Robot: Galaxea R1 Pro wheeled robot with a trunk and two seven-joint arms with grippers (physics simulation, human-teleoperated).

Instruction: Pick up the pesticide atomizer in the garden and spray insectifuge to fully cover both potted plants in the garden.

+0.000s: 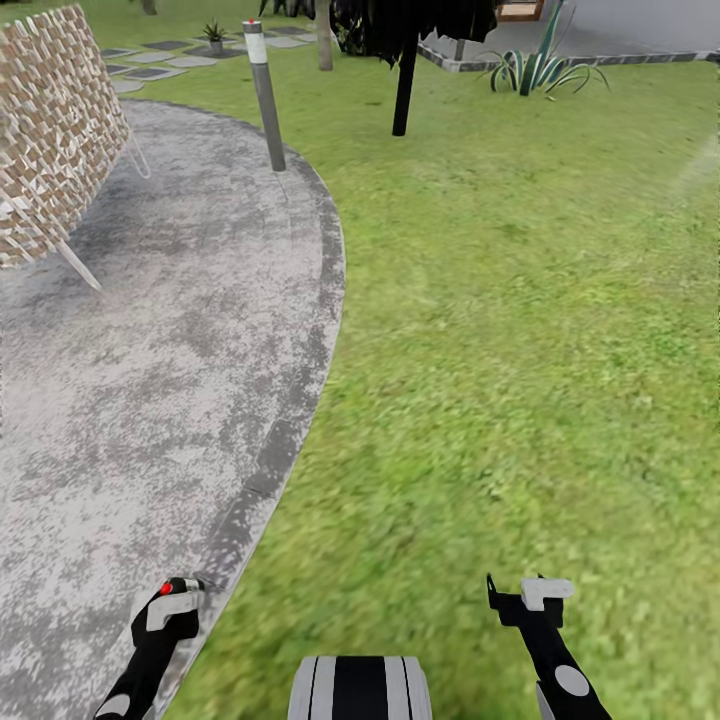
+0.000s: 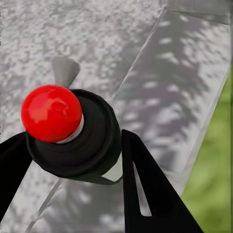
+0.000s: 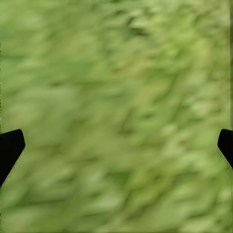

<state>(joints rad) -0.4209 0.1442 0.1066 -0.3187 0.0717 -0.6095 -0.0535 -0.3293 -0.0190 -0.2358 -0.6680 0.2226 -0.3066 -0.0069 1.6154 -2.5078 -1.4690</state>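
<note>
The left gripper (image 1: 176, 598) sits low over the curved edge of the grey mottled patio (image 1: 130, 400); its black fingers (image 2: 145, 194) are closed on the pesticide atomizer (image 2: 77, 136), whose dark round top and red ball-like cap face the left wrist camera, with the paving and its darker border stone beneath; a strip of lawn (image 1: 520, 330) shows past that border. The right gripper (image 1: 520, 598) hangs over the grass near the lawn's near edge; its fingers (image 3: 9, 148) stand wide apart with blurred green turf between them and nothing held. At the patio's left edge stands a woven chair (image 1: 50, 140) on thin legs; a grey bollard lamp (image 1: 265, 95) rises at the patio's far rim. Beyond, flat stepping stones (image 1: 160, 60) cross the grass; one small potted plant (image 1: 214, 35) sits among them; a dark tree trunk (image 1: 404, 85) and a spiky striped-leaved plant (image 1: 535, 65) stand at the lawn's far edge.
</note>
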